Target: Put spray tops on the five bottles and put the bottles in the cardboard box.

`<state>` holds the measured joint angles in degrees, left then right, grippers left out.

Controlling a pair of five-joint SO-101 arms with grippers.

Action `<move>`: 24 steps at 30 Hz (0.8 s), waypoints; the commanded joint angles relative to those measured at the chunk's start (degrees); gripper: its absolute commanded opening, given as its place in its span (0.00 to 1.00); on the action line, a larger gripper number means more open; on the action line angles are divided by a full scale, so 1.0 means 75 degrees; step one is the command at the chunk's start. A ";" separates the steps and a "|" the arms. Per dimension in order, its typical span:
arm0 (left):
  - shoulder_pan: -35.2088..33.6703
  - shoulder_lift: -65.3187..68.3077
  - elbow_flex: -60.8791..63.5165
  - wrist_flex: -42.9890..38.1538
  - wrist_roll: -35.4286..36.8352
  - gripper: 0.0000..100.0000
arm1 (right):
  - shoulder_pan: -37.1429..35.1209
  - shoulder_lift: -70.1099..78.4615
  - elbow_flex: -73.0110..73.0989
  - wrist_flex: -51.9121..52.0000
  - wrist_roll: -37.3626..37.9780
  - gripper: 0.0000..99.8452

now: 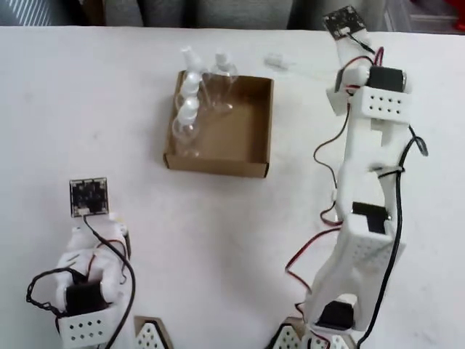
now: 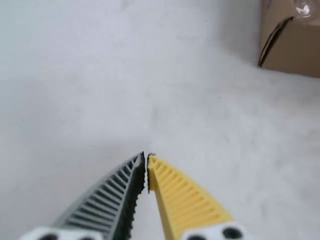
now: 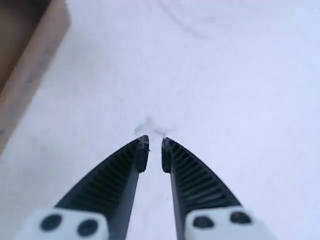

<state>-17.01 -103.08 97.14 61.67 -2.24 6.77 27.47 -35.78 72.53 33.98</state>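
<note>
On the table [image 1: 87,102], mid-back: cardboard box [image 1: 218,166] with the clear bottles [image 1: 190,109] bunched along one side of it. Spray tops [image 1: 188,55] are on the ones I can make out. The clear plastic overlaps, so I can't confirm five. One small white piece [image 1: 276,60] lies on the table just beyond the box, apart from it. It could be a loose top or a cap; can't tell.

Left gripper [image 2: 146,162]: grey and yellow fingers pressed tip to tip, nothing between them, over bare table. That arm is folded near its base.

Right gripper [image 3: 152,150]: black fingers with a narrow gap at the tips, holding nothing, low over bare table beside a box wall.

My read: packing looks done or nearly done, so the step in hand is check and clear.
- Count tops from the high view before calling it.
- If the white piece is a spare top, the right arm is nearer.
- Spread the fingers wider, come straight down over it, and pinch across its narrow side so it doesn't skate.
- Keep both arms wide of the box walls; box looks light and the bottles would likely tip easily.

Writing: none readable. The dark curved line on the box wall in the left wrist view is a mark or slit, not lettering. No labels visible on the bottles.
</note>
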 commanded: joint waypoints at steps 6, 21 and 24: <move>-0.0229 -0.0018 -0.0012 0.0035 0.0012 0.02 | 0.0486 0.2116 -0.0059 -0.4788 0.0445 0.02; -0.0217 -0.0006 -0.0012 0.0012 0.0012 0.02 | 0.0100 0.4519 -0.0023 -0.7238 0.0375 0.02; -0.0217 -0.0006 -0.0012 0.0047 0.0012 0.02 | 0.0029 0.5046 -0.0059 -0.7262 0.0422 0.02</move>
<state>-18.33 -103.08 97.14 61.67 -2.24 8.53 62.29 -35.43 18.46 36.70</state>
